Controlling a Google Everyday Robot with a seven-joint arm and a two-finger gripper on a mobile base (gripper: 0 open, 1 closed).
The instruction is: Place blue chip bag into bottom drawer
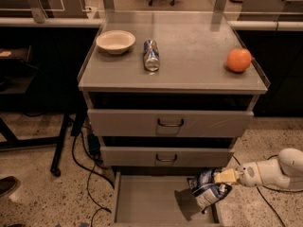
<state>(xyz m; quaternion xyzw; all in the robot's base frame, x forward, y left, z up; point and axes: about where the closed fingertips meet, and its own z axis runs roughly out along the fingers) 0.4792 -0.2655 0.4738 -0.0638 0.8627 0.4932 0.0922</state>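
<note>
The blue chip bag (206,189), crumpled dark blue foil with white patches, hangs over the right side of the open bottom drawer (149,200). My gripper (221,177) reaches in from the right on a white arm and is shut on the bag's top edge, holding it a little above the drawer's flat grey floor. The bag casts a dark shadow on the floor to its left. The drawer's front edge is cut off at the bottom of the view.
The grey cabinet's top (189,51) carries a white bowl (115,41), a blue-and-silver can (151,55) lying on its side and an orange (239,59). The two upper drawers (170,123) are closed. Cables (87,174) lie on the floor at left.
</note>
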